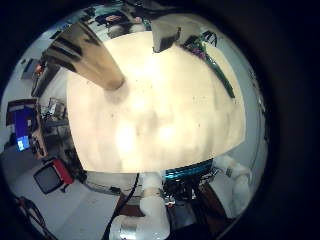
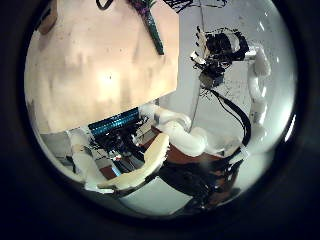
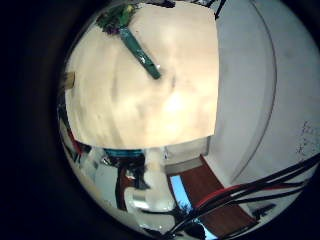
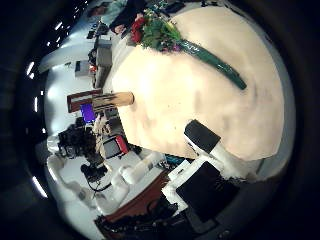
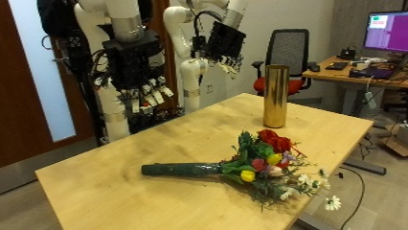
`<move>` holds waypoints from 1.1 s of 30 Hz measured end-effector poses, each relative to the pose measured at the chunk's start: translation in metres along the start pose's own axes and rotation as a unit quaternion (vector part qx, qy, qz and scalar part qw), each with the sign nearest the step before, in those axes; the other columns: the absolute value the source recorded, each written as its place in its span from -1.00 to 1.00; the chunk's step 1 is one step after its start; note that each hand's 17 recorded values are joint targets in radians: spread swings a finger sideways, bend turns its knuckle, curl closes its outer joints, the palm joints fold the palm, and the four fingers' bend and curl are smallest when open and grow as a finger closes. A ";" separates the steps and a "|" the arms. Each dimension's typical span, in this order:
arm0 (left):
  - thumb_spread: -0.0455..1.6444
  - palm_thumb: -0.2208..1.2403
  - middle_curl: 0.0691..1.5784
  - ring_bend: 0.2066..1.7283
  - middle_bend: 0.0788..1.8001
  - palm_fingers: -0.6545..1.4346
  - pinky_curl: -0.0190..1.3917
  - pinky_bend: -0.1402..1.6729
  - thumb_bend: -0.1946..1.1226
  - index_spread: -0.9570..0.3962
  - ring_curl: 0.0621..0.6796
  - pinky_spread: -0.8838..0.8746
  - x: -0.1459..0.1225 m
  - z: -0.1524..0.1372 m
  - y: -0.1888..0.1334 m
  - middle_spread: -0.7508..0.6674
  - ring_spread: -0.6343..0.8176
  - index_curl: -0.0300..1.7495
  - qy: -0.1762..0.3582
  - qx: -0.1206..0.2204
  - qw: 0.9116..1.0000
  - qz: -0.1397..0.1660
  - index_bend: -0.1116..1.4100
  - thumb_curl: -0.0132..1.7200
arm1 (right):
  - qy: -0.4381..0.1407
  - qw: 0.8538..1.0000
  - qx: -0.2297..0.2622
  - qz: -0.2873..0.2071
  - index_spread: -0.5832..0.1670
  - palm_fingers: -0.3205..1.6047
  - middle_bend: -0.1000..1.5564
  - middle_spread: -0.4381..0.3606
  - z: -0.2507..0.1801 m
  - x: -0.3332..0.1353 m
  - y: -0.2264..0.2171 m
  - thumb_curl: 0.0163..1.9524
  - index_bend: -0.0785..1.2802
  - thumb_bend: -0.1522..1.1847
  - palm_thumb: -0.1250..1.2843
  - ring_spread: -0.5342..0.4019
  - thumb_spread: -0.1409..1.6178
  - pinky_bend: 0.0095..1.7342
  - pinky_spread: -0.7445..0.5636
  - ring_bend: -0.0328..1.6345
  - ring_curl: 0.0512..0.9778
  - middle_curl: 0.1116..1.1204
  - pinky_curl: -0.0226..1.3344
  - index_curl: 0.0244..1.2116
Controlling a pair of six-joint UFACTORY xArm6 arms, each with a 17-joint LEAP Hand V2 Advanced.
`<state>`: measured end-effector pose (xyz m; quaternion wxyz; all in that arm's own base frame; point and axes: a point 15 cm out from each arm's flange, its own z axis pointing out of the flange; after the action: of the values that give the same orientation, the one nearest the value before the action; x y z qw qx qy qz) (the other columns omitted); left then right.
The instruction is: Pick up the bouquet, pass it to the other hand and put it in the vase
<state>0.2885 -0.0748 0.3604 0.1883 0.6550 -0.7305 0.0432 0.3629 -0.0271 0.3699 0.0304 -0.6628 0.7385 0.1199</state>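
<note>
nothing was done yet: bouquet (image 5: pixel 249 165) lay on the worktop (image 5: pixel 115 187), vase (image 5: pixel 274 96) stood empty, left hand (image 5: pixel 147 94) and right hand (image 5: pixel 224 45) hung slack-fingered above, holding nothing.

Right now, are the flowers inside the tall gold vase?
No, the bouquet lies flat on the table, apart from the upright vase.

No text, label or number can be read anywhere (the monitor (image 5: pixel 388 31) shows only a bright, unreadable screen).
</note>
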 end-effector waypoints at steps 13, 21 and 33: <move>0.08 -0.20 -0.82 -0.75 -0.89 -0.40 -0.53 -0.50 -0.75 0.84 -0.47 0.73 -0.001 0.001 -0.002 0.85 0.82 -0.60 -0.003 0.001 1.000 0.004 -0.62 -0.62 | 0.000 1.000 0.015 0.004 -0.13 -0.41 -0.59 0.30 0.000 0.003 -0.009 -0.63 -0.64 -0.81 0.08 0.55 0.37 -0.48 0.73 -0.36 -0.67 -0.56 -0.58 -0.60; 0.08 -0.20 -0.81 -0.75 -0.89 -0.39 -0.53 -0.50 -0.75 0.84 -0.47 0.72 0.007 0.003 -0.007 0.85 0.81 -0.60 -0.022 0.000 0.999 0.023 -0.62 -0.62 | 0.000 0.999 0.026 0.028 -0.07 -0.36 -0.52 0.23 0.003 0.008 -0.022 -0.64 -0.67 -0.81 0.05 0.45 0.38 -0.51 0.69 -0.34 -0.68 -0.54 -0.60 -0.60; 0.08 -0.21 -0.80 -0.74 -0.89 -0.39 -0.53 -0.50 -0.76 0.83 -0.47 0.72 0.014 0.002 -0.036 0.83 0.80 -0.60 -0.035 0.012 0.998 0.042 -0.62 -0.62 | -0.004 0.997 0.040 0.072 0.11 -0.41 -0.52 0.50 0.027 0.027 -0.063 -0.65 -0.72 -0.81 -0.03 0.53 0.38 -0.44 0.68 -0.31 -0.69 -0.54 -0.59 -0.59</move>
<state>0.3222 -0.0936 0.3562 0.1526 0.6274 -0.7627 0.0372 0.4186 -0.0530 0.3298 0.0514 -0.6054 0.7886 0.0946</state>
